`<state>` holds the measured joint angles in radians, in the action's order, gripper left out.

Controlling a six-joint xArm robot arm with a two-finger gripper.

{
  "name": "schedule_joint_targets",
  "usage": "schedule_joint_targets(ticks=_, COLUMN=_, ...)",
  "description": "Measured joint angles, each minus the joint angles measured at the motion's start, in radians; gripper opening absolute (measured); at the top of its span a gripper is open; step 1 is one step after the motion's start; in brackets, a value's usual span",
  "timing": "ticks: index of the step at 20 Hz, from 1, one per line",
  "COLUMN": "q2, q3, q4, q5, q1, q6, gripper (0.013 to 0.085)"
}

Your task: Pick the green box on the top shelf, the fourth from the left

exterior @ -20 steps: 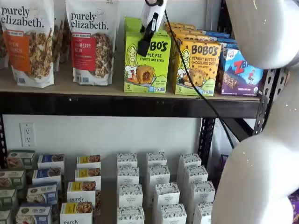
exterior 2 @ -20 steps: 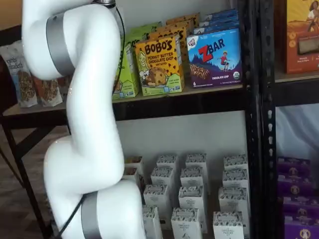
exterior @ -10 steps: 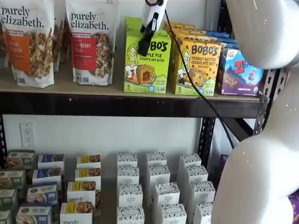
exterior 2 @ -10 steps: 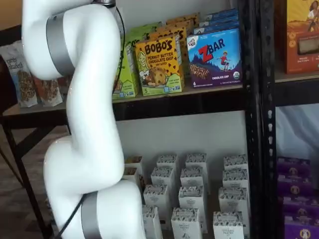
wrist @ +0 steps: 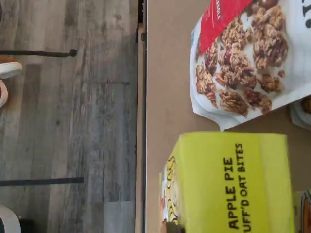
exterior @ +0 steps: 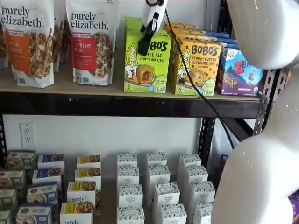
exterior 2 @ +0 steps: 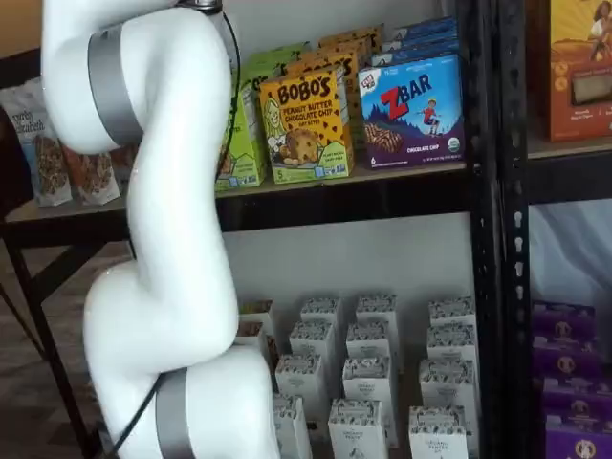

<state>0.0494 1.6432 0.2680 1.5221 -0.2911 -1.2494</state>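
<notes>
the lime-green bobo's apple pie box stands upright at the front of the light-tan, black-beamed top shelf, facing outward.

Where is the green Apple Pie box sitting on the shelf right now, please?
In both shelf views the green box stands upright at the front of the top shelf, between a purely elizabeth granola bag and the yellow-orange Bobo's box, with the gripper before its upper front.

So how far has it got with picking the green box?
Done: the hand is up at the top shelf, hanging in front of the green box. In hand: lining up; the wrist view looks down on the box top. Left: gripping and pulling it out. The box stands on the shelf; finger gap unclear.
</notes>
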Motion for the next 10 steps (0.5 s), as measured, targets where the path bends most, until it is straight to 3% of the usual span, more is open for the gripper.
schedule_joint_targets(ticks=3, q2=0.0, q3=0.0, q4=0.003, q5=0.0, q1=0.0, q6=0.0, gripper=0.029)
schedule_joint_targets(ticks=10, q2=-0.009, q3=0.015, q4=-0.004, q5=0.021, q1=-0.002, q6=0.003, gripper=0.029)
